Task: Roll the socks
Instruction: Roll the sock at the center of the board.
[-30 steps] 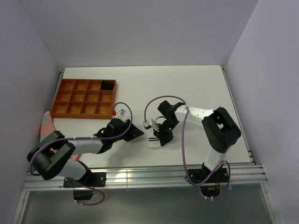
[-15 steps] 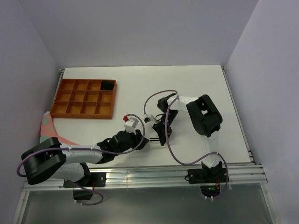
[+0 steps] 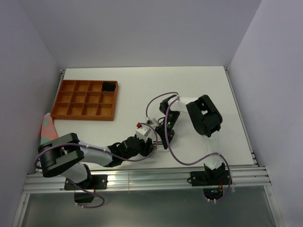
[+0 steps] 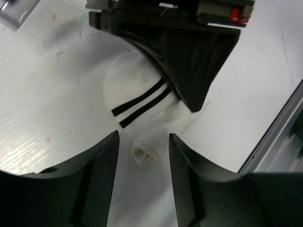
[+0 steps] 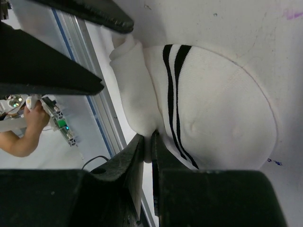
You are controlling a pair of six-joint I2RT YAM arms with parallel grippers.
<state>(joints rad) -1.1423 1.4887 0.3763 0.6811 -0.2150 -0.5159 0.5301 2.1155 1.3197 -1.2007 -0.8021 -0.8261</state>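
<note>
The white sock (image 4: 142, 101), with two black cuff stripes, lies bunched on the table near the front edge. Its rolled end (image 4: 144, 153) points between the fingers of my left gripper (image 4: 143, 139), which stands open around it without touching. My right gripper (image 5: 147, 142) is shut on a fold at the sock's (image 5: 213, 118) edge and shows from outside as a black block (image 4: 189, 61) over the sock. In the top view both grippers, left (image 3: 154, 141) and right (image 3: 165, 136), meet at the table's middle front and cover the sock. No black sock with white stripes shows as such.
An orange compartment tray (image 3: 60, 101) stands at the back left, with a black bundle (image 3: 109, 86) in its far right cell. A pink fabric piece with teal patches (image 3: 47, 125) lies at the left edge. The metal rail (image 3: 142, 176) runs along the front, close to the sock.
My left arm has swung right, up to the sock, and its jaws have widened. The right arm shifted its elbow earlier while its gripper stayed shut on the sock.
</note>
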